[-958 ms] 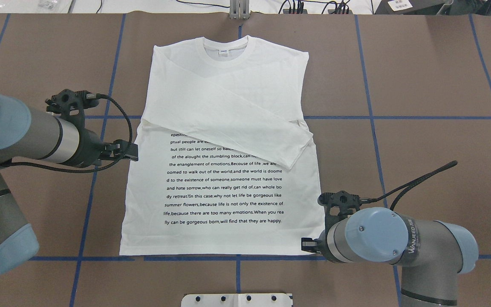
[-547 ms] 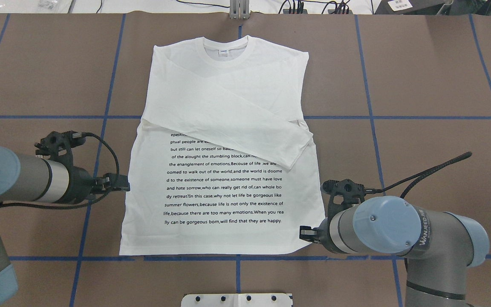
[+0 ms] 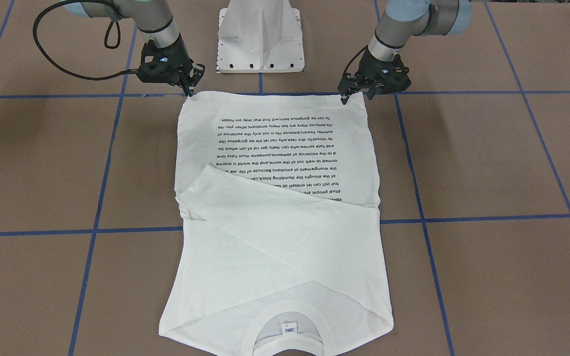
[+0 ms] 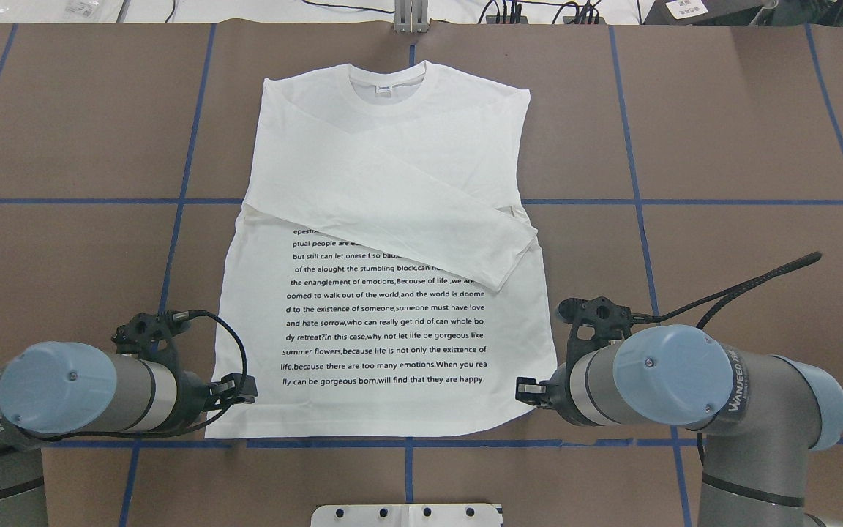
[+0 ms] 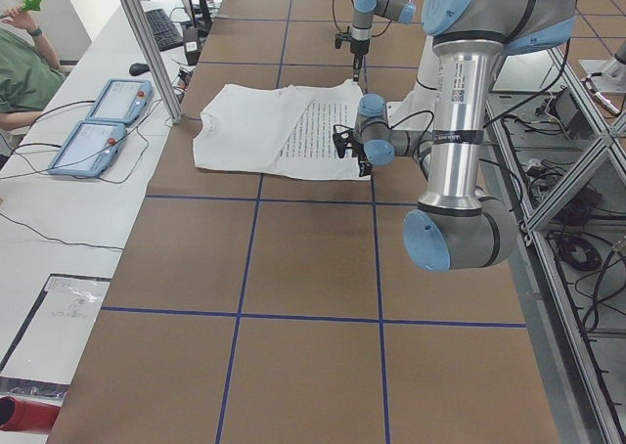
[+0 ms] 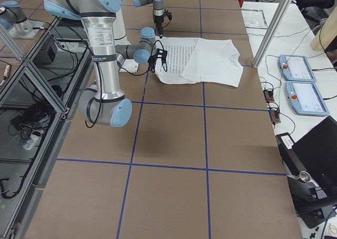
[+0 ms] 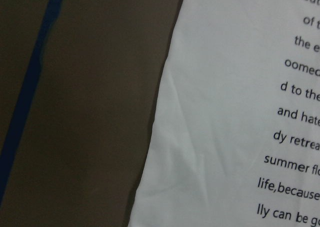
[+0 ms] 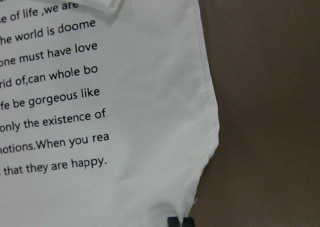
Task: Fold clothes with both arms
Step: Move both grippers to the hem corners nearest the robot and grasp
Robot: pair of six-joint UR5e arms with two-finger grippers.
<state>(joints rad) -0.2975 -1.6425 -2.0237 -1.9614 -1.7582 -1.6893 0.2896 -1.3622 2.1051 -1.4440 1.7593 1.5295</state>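
T-shirt (image 4: 392, 183) lay lengthwise 12-to-6, hem at 6; right gripper (image 4: 521, 391) pinched its 5 o'clock corner, left gripper (image 4: 244, 389) hovered spread at its 7 o'clock corner.

A robotics lab, plainly. Two teach pendants (image 5: 122, 100) sit on the side bench (image 5: 59, 209). Aluminium framing (image 5: 149, 43) and loose cables (image 5: 572, 244) ring the table (image 5: 313, 268).

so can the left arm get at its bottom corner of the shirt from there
Probably yes: the left arm has its fingers right by that corner of the shirt, which lies flat and uncovered, with nothing in between.
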